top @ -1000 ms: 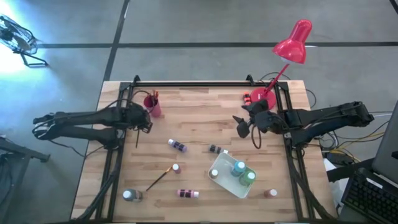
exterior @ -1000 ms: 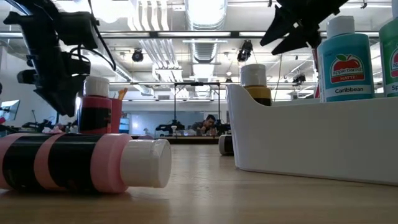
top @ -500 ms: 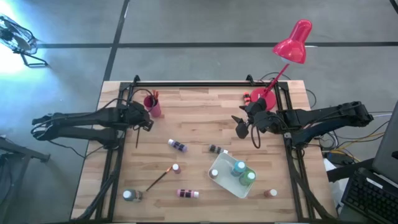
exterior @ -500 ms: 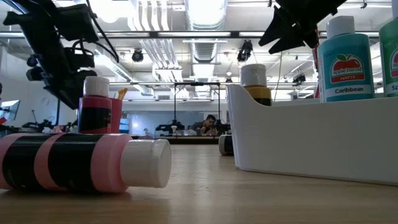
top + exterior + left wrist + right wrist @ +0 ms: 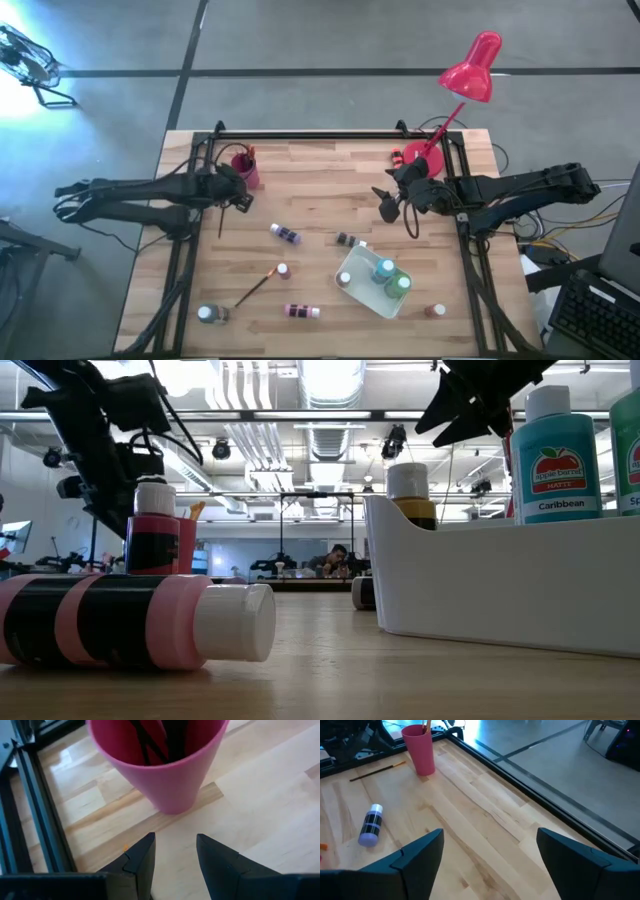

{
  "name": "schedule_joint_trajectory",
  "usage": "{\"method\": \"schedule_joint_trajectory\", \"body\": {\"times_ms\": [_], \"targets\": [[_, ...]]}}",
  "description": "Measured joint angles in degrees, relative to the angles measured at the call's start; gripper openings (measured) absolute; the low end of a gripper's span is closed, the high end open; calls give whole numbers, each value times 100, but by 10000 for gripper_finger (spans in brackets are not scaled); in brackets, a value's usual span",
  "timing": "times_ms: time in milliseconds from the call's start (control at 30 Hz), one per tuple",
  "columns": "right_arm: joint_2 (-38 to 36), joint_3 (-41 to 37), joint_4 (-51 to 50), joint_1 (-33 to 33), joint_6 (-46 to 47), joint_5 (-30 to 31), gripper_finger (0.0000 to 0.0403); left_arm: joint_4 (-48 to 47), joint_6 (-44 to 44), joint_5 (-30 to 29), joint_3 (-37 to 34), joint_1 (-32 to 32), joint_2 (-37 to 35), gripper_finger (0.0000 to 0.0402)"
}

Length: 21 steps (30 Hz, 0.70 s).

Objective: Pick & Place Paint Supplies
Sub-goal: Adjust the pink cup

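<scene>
A pink cup (image 5: 160,770) stands upright on its base at the table's far left and holds dark brushes (image 5: 150,740). My left gripper (image 5: 175,839) hovers just in front of the cup (image 5: 244,168), open, with nothing between its fingers. A thin dark brush (image 5: 376,772) lies flat on the wood beside the cup. Paint bottles lie on their sides mid-table: a purple one (image 5: 285,234), a dark one (image 5: 347,240) and a pink-and-black one (image 5: 302,312). My right gripper (image 5: 490,835) hangs open above the table's far right (image 5: 386,203).
A white tray (image 5: 352,272) near the front right holds a teal bottle (image 5: 384,268) and a green bottle (image 5: 401,285). An orange-tipped brush (image 5: 255,287) and more bottles (image 5: 210,314) (image 5: 434,311) lie near the front edge. A red desk lamp (image 5: 470,68) stands at the far right corner.
My left gripper has tipped at the wrist and edged toward the pink cup. Its fingers stay apart as before.
</scene>
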Motion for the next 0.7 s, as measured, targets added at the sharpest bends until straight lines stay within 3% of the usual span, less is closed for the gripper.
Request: {"method": "schedule_joint_trajectory", "body": {"times_ms": [333, 700], "targets": [[0, 0, -2, 4, 0, -6, 331, 350, 202, -290, -2, 173, 387, 149], [-2, 0, -5, 4, -21, -8, 308, 772, 331, -223, -150, 337, 390, 149]]}}
